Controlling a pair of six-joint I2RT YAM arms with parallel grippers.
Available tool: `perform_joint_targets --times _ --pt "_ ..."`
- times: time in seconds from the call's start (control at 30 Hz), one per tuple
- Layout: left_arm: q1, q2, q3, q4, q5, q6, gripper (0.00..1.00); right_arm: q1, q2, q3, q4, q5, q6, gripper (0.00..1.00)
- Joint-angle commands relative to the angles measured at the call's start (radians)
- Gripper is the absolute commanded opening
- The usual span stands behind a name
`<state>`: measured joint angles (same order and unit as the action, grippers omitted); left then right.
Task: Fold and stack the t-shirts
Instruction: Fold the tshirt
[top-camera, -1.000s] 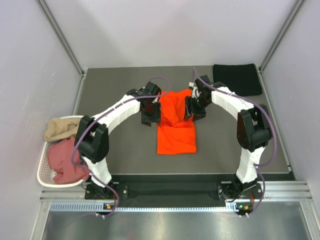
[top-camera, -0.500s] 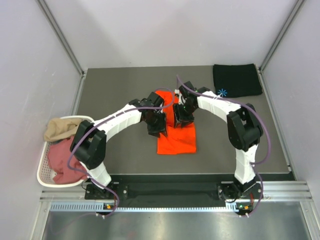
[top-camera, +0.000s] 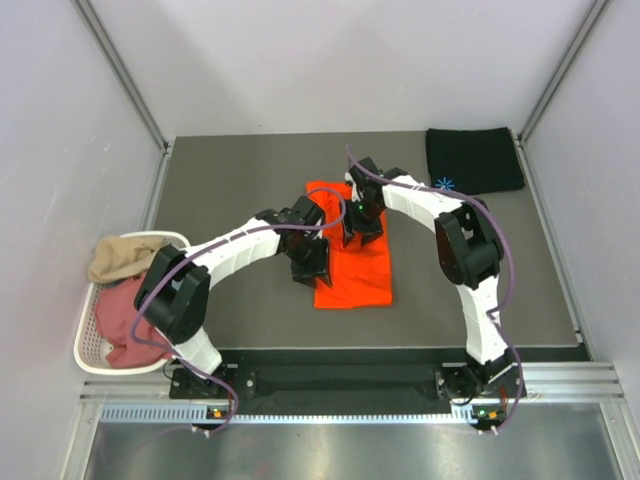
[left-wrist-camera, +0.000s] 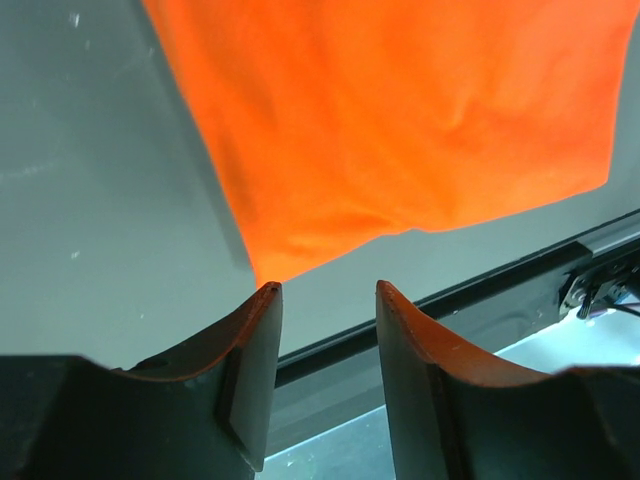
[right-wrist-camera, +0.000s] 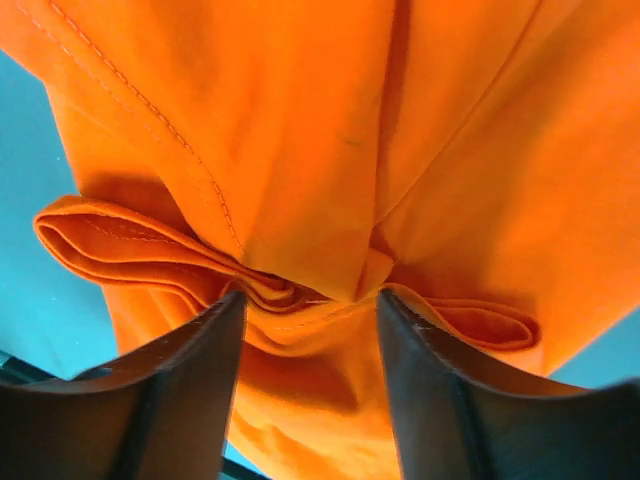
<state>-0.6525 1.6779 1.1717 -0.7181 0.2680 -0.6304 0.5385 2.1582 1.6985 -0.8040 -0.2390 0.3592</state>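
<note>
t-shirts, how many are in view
4: orange shirt mid-table, black shirt far right corner, tan shirt and pink shirt in the left basket. More may be hidden under them.

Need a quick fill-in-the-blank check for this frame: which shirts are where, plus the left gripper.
1. The middle t-shirt on the table is coloured ____.
2. The black t-shirt lies folded at the table's far ____ corner.
3. The tan shirt and pink shirt sit in a white ____.
4. The left gripper has its jaws ____, with no cloth between them.

Missing words: orange; right; basket; open.
</note>
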Motion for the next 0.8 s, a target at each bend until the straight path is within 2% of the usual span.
perform_joint_targets --times 0.0,0.17,0.27,0.3,0.43,0.6,0.77 --pt "-0.001 -0.067 -0.029 0.011 -0.006 -0.003 0.48 -0.012 -0.043 0.040 -0.009 0.043 -0.029 0.59" --pt "0.001 -0.073 -0.072 0.035 0.011 0.001 0.49 -0.012 -0.237 -0.086 -0.029 0.050 -0.046 0.68" --pt "0.002 -0.069 -0.079 0.055 0.033 0.008 0.48 -0.012 -0.378 -0.248 -0.026 0.027 -0.046 0.69" --pt "0.002 -0.069 -0.080 0.065 0.033 0.009 0.47 -0.014 -0.417 -0.351 -0.003 0.015 -0.042 0.69" --pt "0.004 -0.063 -0.081 0.068 0.025 0.017 0.45 -0.015 -0.613 -0.577 0.078 -0.051 -0.014 0.66" --pt "0.010 -0.047 -0.112 0.104 0.042 0.018 0.43 -0.046 -0.669 -0.759 0.166 -0.100 0.010 0.61" --pt "0.011 -0.027 -0.144 0.155 0.071 -0.002 0.40 -0.063 -0.675 -0.833 0.255 -0.121 0.015 0.52"
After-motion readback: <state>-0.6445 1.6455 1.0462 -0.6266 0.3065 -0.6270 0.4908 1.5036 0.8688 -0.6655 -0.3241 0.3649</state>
